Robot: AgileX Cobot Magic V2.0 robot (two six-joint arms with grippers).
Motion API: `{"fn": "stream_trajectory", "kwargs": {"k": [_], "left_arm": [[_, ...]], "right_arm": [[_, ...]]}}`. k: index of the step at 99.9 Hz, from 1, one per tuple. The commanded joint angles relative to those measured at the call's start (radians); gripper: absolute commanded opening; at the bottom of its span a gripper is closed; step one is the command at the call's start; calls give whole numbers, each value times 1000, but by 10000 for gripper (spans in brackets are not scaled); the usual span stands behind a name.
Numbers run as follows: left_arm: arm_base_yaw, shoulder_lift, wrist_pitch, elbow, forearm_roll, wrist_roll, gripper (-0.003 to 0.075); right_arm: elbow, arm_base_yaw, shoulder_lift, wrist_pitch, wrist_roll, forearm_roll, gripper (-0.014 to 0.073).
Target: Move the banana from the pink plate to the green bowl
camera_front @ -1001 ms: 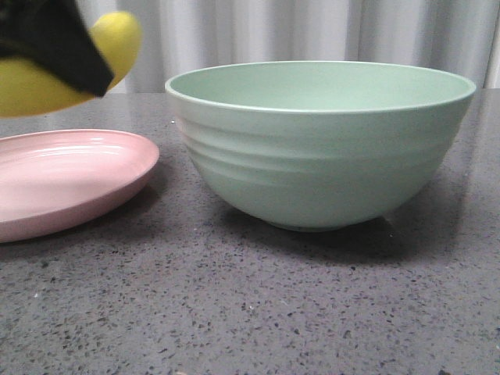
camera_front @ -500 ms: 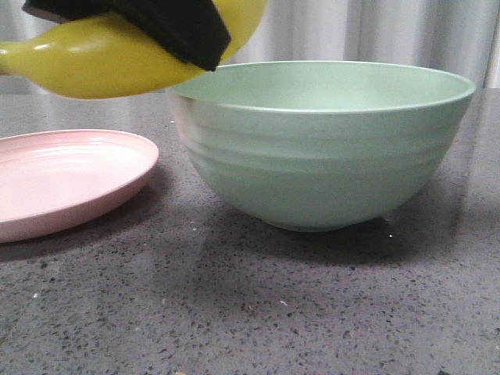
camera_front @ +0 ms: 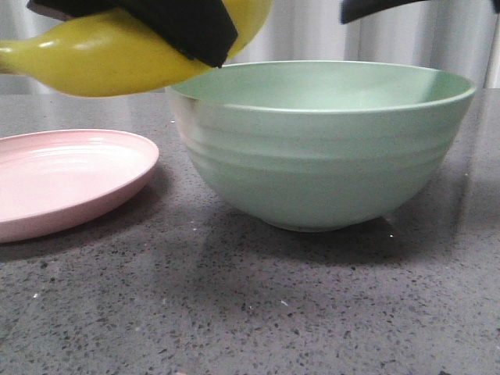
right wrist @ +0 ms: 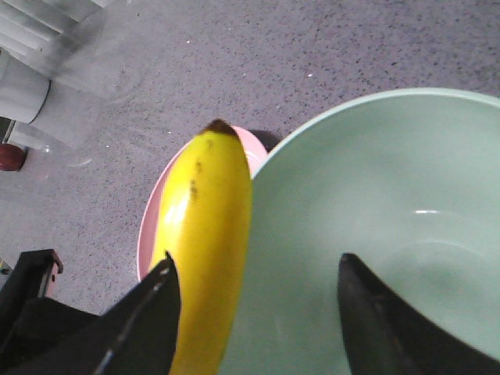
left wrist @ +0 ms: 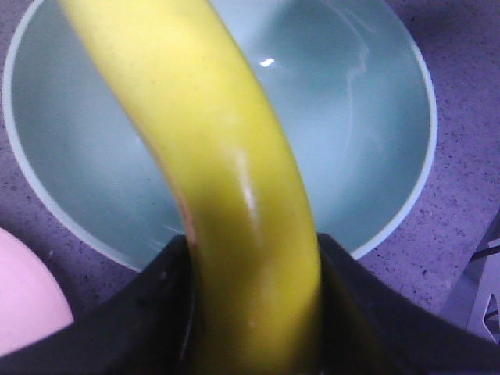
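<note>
1. Above the left rim of the green bowl, we see the banana held in the air, clear of the table; its right end overlaps the rim and its left end reaches back over the pink plate.
2. We see the left gripper clamped on the banana, one dark finger pressing each side.
3. We find the bowl's inside bare and wide open beneath the fruit in the left wrist view.
4. We see the right gripper with its fingers spread apart, holding nothing; in its wrist view the banana lies beside one finger, though we cannot say whether they touch.
5. We note a dark piece above the bowl's far right rim in the front view, probably part of the right arm.
6. We see the plate empty, just left of the bowl with a narrow strip of table between them.
</note>
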Motion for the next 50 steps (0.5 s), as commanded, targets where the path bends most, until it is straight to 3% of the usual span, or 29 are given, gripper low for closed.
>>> {"fn": "stream_trajectory", "kwargs": {"k": [1,50], "left_arm": [[-8,-30,-72,-36,-19,-3,197],[-8,-30,-72,-36,-21,-3,197]], "right_arm": [[-65,23,17,-53,-16,44,375],[-137,34,108,-28,-49,98,375]]}}
